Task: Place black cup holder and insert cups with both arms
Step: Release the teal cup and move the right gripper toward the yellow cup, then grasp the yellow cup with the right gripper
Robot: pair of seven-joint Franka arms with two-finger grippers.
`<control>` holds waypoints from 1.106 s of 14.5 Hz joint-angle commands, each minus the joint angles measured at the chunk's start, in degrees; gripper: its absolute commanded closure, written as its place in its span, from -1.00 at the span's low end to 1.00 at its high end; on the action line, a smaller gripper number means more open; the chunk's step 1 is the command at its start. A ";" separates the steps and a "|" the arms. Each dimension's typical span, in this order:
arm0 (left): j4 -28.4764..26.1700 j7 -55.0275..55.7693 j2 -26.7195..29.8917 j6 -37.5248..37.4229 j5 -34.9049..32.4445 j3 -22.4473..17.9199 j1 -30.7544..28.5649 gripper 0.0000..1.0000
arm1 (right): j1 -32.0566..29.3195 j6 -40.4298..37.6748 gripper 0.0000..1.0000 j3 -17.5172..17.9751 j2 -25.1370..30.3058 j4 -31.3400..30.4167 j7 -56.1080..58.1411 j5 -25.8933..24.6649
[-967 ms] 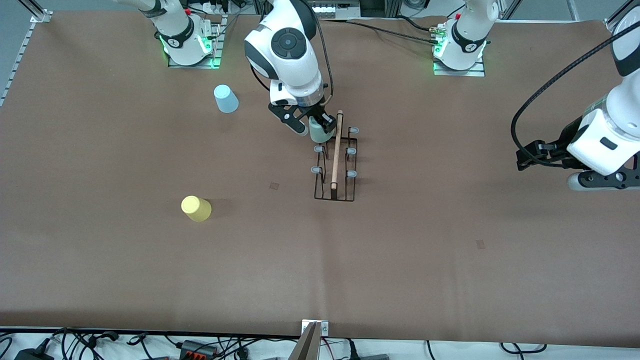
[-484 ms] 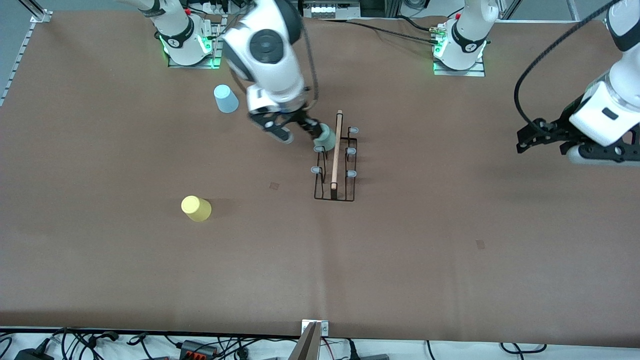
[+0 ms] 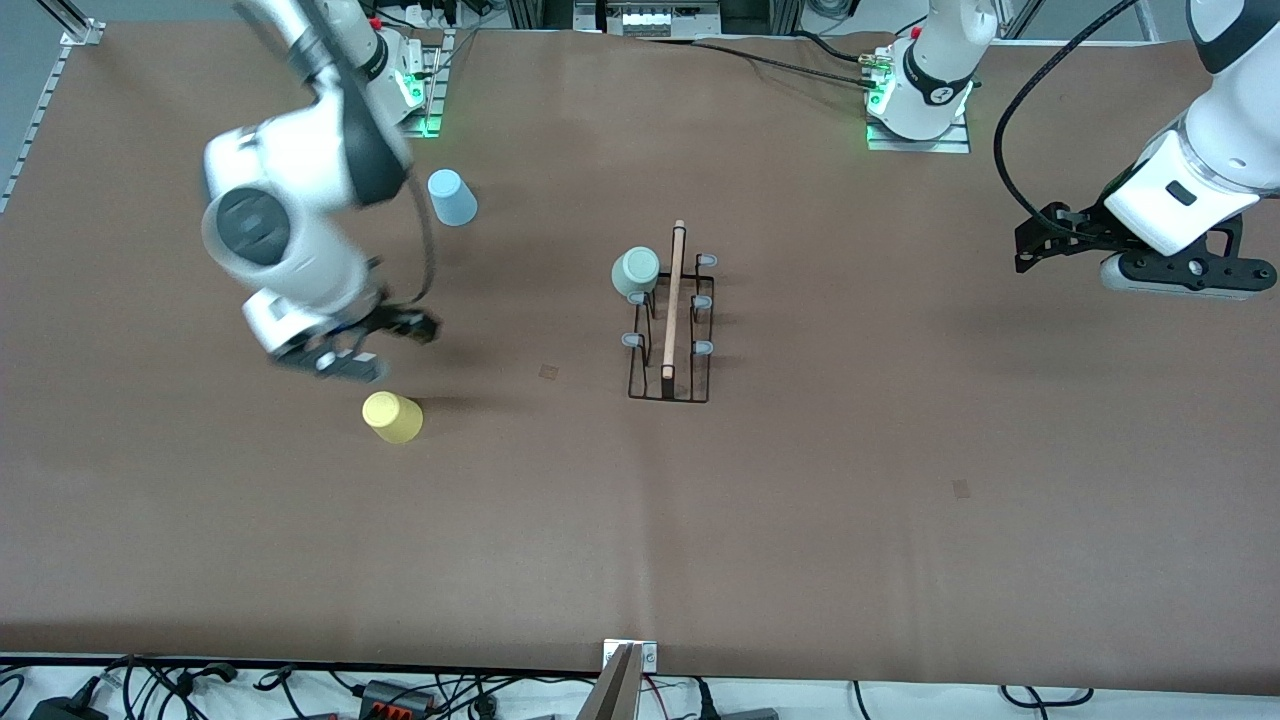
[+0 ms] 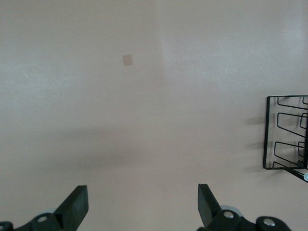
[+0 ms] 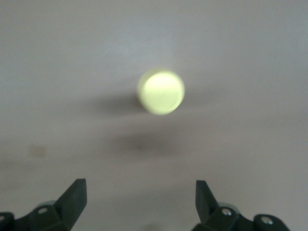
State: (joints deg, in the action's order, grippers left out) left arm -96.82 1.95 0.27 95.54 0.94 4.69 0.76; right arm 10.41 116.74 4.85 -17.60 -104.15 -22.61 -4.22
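Pale green cup inverted on black cup holder prong

Even, bright overhead light leaves soft shadows on the brown tabletop. The right arm is motion-blurred; the yellow cup looks smeared, slightly glaring.

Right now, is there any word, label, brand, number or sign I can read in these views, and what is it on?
None can be read.
Right arm base: a small dark mark on its collar, too small to read.
Left arm base: the same kind of mark, too small to read.
Pale green cup, yellow cup, light blue cup, black cup holder: plain, no print.
Table: two small blank patches, no text.
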 commanded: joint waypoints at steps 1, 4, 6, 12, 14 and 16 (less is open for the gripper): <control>-0.21 -1.33 0.34 -0.18 0.99 -0.82 0.03 -1.00 | 0.57 6.81 -1.00 -2.64 -4.27 0.18 7.38 -1.05; 0.40 -1.33 -0.27 -0.18 0.99 -0.73 0.03 -1.00 | 0.22 16.30 -1.00 -3.88 -9.19 0.18 10.56 -0.26; 0.49 -1.86 -0.36 -0.09 0.99 -0.91 -0.23 -1.00 | 0.22 19.75 -1.00 -3.88 -11.13 0.18 10.65 -0.17; 1.98 -1.43 -1.33 -0.18 0.99 -0.73 -0.32 -1.00 | 0.48 22.75 -1.00 -3.88 -14.57 0.00 10.04 -0.08; 2.07 -1.16 -1.33 -0.18 0.99 0.06 0.03 -1.00 | 0.48 22.57 -1.00 -3.88 -14.66 -0.52 9.95 -0.08; 2.16 -1.07 -1.33 -0.09 0.91 0.76 0.64 -1.00 | 0.40 22.31 -0.33 -3.88 -14.66 -0.96 10.65 -0.08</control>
State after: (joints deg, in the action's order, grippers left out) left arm -96.25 1.76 -0.38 96.05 0.94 4.81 0.95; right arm 10.43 138.74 1.40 -32.47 -104.45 -12.99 -4.24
